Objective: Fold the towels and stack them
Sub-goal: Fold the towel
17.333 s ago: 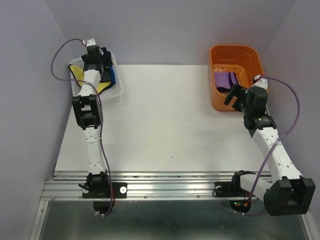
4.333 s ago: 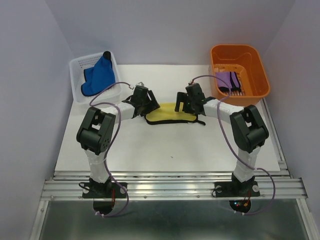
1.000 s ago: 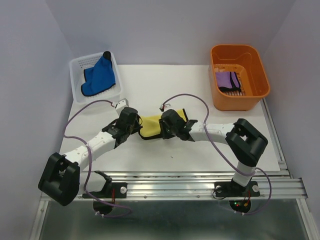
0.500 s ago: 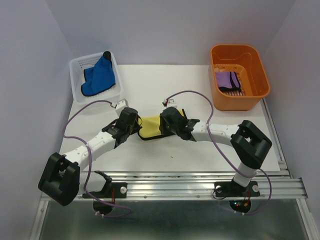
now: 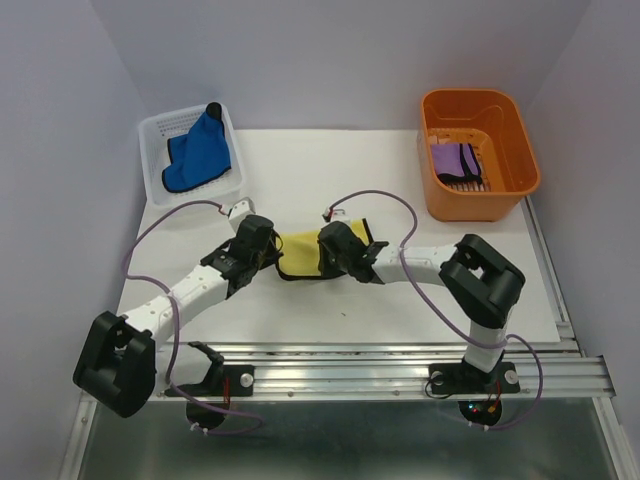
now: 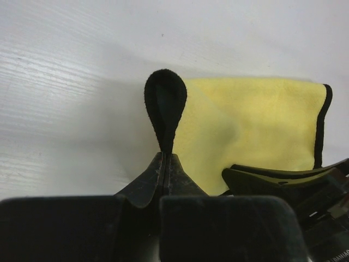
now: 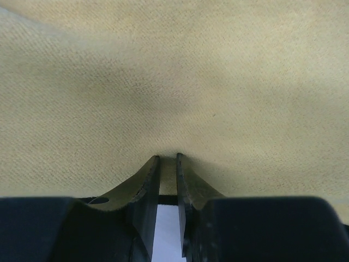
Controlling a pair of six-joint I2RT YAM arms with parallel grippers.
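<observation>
The yellow towel (image 5: pixel 300 256) lies folded near the table's middle, its black-edged side to the right in the left wrist view (image 6: pixel 256 125). My left gripper (image 5: pixel 270 253) is shut on a looped black-edged corner at the towel's left end (image 6: pixel 164 155). From the right, my right gripper (image 5: pixel 326 256) sits on the towel. Its jaws stand a narrow slit apart (image 7: pixel 168 158) with the cloth's dark edge between them, and yellow cloth (image 7: pixel 174 82) fills that view. The blue towel (image 5: pixel 200 150) is heaped in the white basket. A purple towel (image 5: pixel 455 160) lies in the orange bin.
The white mesh basket (image 5: pixel 152 150) stands at the back left and the orange bin (image 5: pixel 470 208) at the back right. The white table (image 5: pixel 330 170) ends at a metal rail along the near edge. Both arms stretch low over the table towards the middle.
Over the last second the right arm's elbow swung out to the right and came back. Both grippers and the yellow towel have stayed nearly where they were.
</observation>
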